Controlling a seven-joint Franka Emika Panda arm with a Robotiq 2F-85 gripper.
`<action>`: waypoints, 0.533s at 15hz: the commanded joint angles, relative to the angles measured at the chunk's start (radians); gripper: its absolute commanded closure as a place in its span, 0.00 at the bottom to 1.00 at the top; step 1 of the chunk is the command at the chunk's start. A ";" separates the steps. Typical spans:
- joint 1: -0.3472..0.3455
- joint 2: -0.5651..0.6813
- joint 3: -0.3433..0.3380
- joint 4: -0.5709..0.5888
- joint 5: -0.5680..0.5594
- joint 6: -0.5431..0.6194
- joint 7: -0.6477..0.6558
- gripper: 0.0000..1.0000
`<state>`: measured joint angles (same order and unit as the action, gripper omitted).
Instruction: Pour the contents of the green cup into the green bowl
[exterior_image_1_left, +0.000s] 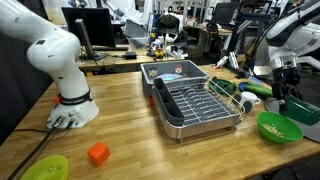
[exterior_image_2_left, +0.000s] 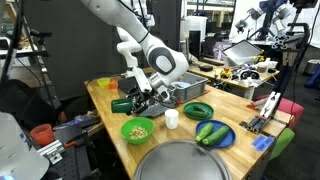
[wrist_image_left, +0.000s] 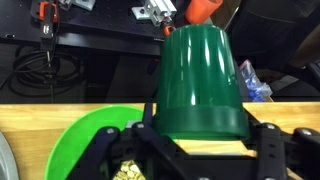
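Note:
My gripper is shut on the dark green cup, its black fingers on both sides of the cup's banded end. In both exterior views the gripper holds the cup tilted just above and beside the lime-green bowl. In the wrist view the bowl lies at the lower left, below the cup. Small yellowish pieces lie in it. The inside of the cup is hidden.
A metal dish rack fills the middle of the wooden table. A lime-green plate and an orange block lie near the robot base. A white cup, a green dish, a blue plate with cucumbers and a large metal tray stand near the bowl.

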<state>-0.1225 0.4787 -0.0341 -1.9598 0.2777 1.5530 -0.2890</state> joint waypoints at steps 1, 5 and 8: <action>0.002 -0.134 0.023 -0.144 0.032 0.179 -0.061 0.48; 0.022 -0.224 0.058 -0.257 0.116 0.398 -0.109 0.48; 0.042 -0.274 0.089 -0.365 0.220 0.602 -0.161 0.48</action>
<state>-0.0880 0.2726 0.0356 -2.2066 0.4162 1.9759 -0.3873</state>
